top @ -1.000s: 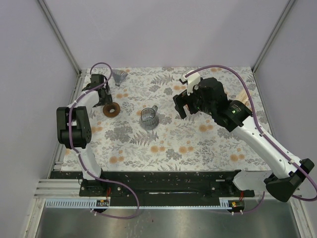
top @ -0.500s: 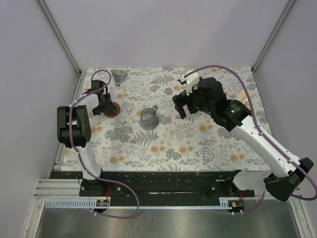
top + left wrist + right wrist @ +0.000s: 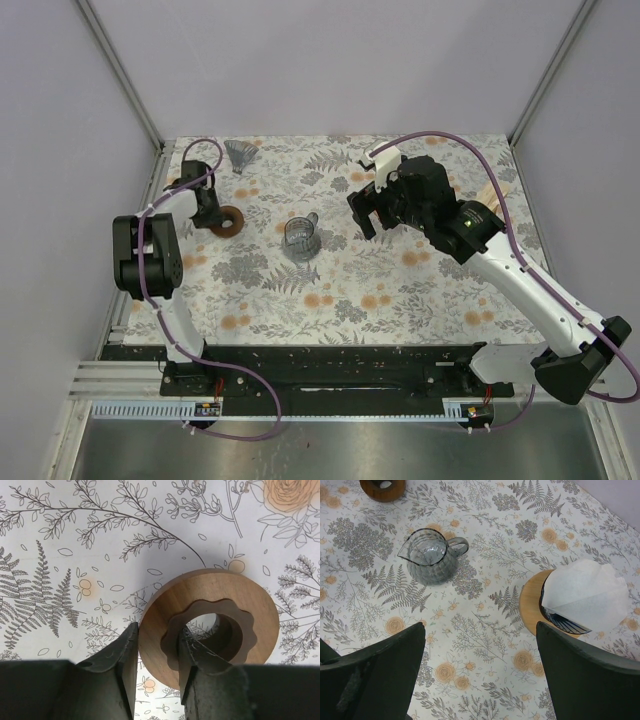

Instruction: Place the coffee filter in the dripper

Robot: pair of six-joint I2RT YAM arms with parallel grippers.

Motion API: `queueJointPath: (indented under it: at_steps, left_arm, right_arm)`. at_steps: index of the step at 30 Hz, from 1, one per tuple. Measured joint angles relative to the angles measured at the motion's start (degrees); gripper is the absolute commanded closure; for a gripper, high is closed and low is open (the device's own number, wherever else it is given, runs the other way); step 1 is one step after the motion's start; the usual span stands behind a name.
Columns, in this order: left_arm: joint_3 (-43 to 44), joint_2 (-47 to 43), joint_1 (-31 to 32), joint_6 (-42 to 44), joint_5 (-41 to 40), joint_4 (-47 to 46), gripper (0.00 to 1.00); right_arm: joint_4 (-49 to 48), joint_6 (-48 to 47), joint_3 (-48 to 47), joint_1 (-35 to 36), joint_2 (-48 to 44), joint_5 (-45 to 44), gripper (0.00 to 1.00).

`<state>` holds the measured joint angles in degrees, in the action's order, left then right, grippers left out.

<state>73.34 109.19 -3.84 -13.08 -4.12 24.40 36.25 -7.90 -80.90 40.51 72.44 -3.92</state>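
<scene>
A stack of white paper coffee filters (image 3: 585, 592) stands in a dark wire holder on a round wooden base (image 3: 530, 602), just behind my open, empty right gripper (image 3: 480, 645), which hangs above the floral cloth (image 3: 368, 210). The glass cone dripper (image 3: 240, 155) lies at the back left. My left gripper (image 3: 157, 645) is shut on the wall of a wooden ring (image 3: 215, 592), one finger outside its rim and one inside its hole; both show in the top view (image 3: 210, 208), with the ring (image 3: 229, 221) on the table.
A ribbed glass pitcher (image 3: 300, 238) stands mid-table and shows in the right wrist view (image 3: 430, 555). The wooden ring (image 3: 382, 487) shows at that view's top left. Pale wooden sticks (image 3: 492, 195) lie at the right edge. Purple walls enclose the table.
My left gripper has moved slightly down to the wooden ring and closed over its rim. The right arm has barely moved.
</scene>
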Motion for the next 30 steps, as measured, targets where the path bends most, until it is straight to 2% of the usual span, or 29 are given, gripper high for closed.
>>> queueJointPath:
  at_steps: [7, 11, 15, 22, 30]
  left_arm:
    - [0.15, -4.96, 0.5, 4.48, 4.2, 3.17, 1.0]
    - [2.62, -9.51, 2.89, 7.45, 7.93, 7.04, 1.0]
    - [6.47, -12.96, 9.79, 10.84, 10.67, 10.27, 1.0]
    - [13.33, -12.83, 22.43, 14.86, 13.55, 15.78, 1.0]
    - [15.37, -6.95, 27.36, 17.59, 11.98, 20.13, 1.0]
  right_arm:
    - [0.0, -0.02, 0.0, 0.0, 0.0, 0.0, 0.01]
    - [0.0, -0.04, 0.0, 0.0, 0.0, -0.02, 0.01]
    - [-0.02, -0.04, 0.0, 0.0, 0.0, -0.09, 0.01]
    - [0.0, -0.09, 0.04, 0.0, 0.0, -0.15, 0.01]
    - [0.0, -0.39, 0.26, 0.0, -0.02, -1.01, 0.01]
